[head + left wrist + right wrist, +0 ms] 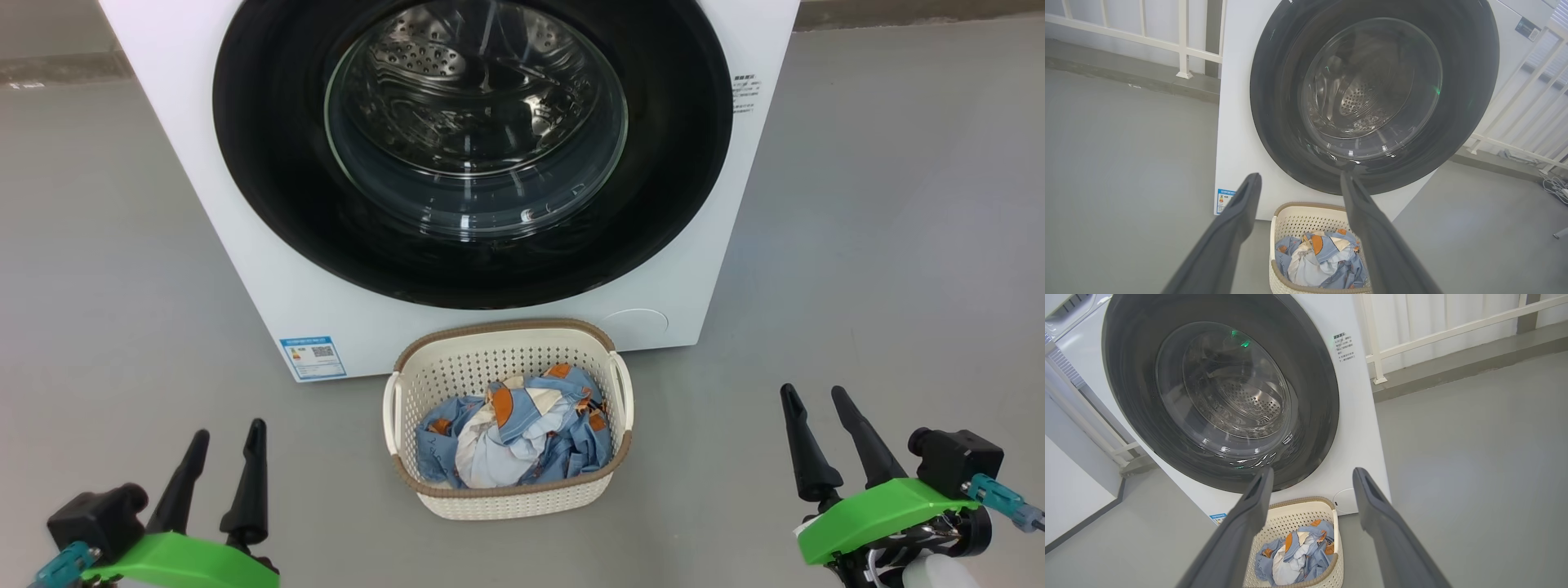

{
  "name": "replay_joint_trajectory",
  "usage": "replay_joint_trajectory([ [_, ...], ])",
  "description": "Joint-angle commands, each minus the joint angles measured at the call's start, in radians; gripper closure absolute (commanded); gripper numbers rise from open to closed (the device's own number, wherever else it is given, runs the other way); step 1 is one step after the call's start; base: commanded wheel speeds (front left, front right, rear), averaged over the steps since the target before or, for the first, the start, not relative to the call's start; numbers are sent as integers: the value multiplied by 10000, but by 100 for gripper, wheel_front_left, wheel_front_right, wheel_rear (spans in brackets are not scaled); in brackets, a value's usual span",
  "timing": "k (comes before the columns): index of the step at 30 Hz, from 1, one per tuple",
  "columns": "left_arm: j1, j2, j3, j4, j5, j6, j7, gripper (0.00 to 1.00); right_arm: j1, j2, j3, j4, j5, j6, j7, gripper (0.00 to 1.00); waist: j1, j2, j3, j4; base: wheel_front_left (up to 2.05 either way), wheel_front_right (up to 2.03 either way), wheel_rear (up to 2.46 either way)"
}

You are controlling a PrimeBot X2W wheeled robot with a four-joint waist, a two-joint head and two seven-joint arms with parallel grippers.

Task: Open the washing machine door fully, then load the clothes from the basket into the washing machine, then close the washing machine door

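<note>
The white washing machine (245, 204) stands ahead with its round black door (269, 155) closed flat against the front; the steel drum shows through the glass bowl. On the floor right before it sits the cream basket (506, 359) holding the light blue clothes (522, 437) with orange prints. My left gripper (228, 435) hovers open at the lower left, well left of the basket. My right gripper (815, 394) is open at the lower right, nothing between its fingers. Both wrist views look at the door (1274, 94) (1314, 388) and basket (1306, 214) (1290, 516).
Grey floor (882, 245) spreads on both sides of the machine. A white railing (1180, 45) runs behind it on the left, and another railing (1433, 330) on the right. Cables (1557, 188) lie on the floor at the far right of the left wrist view.
</note>
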Motion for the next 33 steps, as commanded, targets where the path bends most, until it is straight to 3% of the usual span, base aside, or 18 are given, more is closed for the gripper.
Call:
replay_joint_trajectory([
  [1,-553,300,227,-310,292,-23,-171,0,-527,-53,197,-243,-352,-9,-159,0,1,0,-4,3,0,0,0],
  [23,-686,552,124,-261,2337,-29,-820,0,-699,-110,403,75,-2363,-11,-803,0,0,0,-171,84,0,0,0],
  [33,-700,451,313,-12,2243,-29,-843,0,-745,-88,345,91,-2304,-11,-826,0,0,0,-115,122,0,0,0],
])
